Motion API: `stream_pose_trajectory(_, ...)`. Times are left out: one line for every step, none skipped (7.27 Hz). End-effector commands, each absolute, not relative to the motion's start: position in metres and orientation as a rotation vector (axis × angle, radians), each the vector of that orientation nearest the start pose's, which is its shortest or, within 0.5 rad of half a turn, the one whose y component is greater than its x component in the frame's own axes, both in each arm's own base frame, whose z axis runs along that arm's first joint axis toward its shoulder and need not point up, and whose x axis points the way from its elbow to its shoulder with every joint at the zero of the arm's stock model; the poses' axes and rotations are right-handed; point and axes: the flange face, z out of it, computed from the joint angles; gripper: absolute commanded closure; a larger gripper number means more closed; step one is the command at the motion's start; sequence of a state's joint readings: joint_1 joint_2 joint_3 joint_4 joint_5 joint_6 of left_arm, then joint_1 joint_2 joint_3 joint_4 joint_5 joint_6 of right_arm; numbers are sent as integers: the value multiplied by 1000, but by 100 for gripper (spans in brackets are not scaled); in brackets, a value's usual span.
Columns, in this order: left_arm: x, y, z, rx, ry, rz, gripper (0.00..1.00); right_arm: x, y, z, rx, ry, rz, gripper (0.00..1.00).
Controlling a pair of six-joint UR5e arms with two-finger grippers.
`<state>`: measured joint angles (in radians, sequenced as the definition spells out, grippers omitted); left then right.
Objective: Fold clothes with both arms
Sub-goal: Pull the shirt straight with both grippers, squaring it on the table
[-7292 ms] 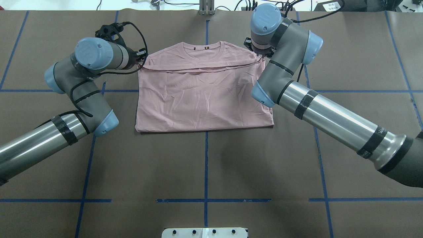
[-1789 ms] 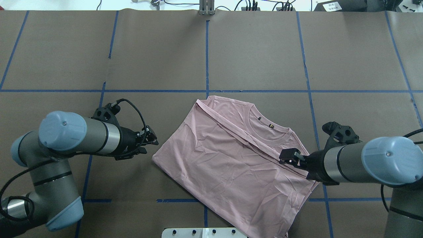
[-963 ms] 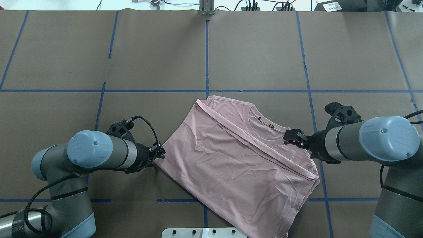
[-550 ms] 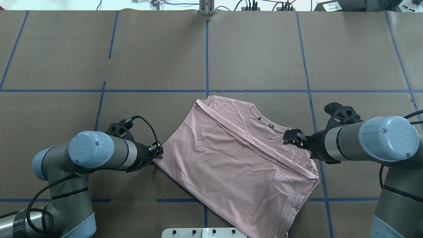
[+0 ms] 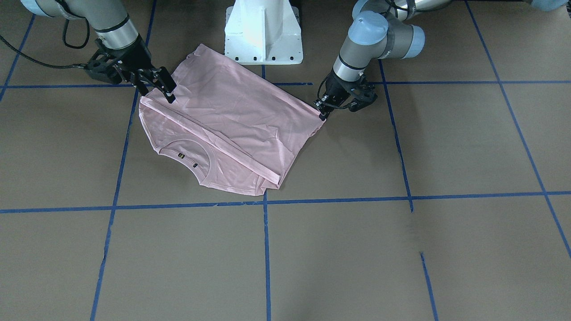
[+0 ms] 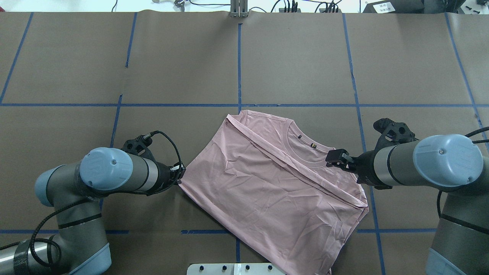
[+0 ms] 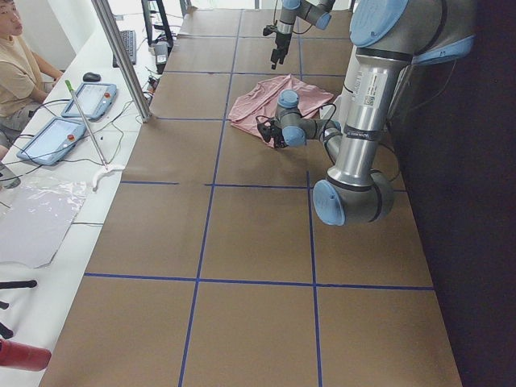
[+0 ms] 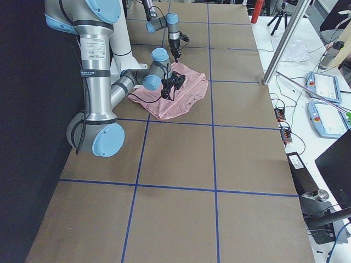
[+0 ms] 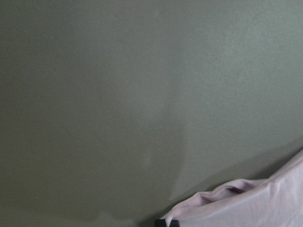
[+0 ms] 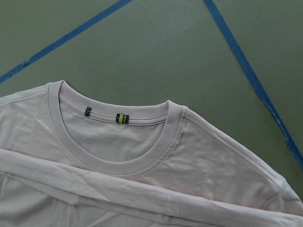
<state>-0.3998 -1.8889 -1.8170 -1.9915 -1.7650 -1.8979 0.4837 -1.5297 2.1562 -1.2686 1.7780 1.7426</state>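
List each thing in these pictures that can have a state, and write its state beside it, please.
T-shirt, partly folded, one fold running below the collar, lying flat and askew on the table.
Left gripper, low at one corner of the T-shirt; shut.
Right gripper, open, at the shoulder end of the fold, holding nothing.
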Motion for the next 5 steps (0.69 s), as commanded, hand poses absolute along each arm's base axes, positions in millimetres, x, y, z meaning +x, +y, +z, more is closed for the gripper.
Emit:
stream_pose_trajectory(491, -375, 306, -65, 1012, -544, 100, -371, -322, 329, -43, -967, 507, 0)
stream_pose_trajectory(472, -419, 296, 31, 1020, -515, 100, -371, -324, 326, -33, -974, 513, 0)
stream_pose_trajectory(470, -472, 291, 106, 996, -503, 100, -370, -326, 325, -17, -976, 521, 0)
stream_pose_trajectory(468, -527, 287, 161, 971, -514, 100, -371, -327, 327, -17, -970, 523, 0)
stream_pose_trajectory(473, -586, 275, 214, 959, -518, 100, -372, -327, 327, -17, -970, 523, 0)
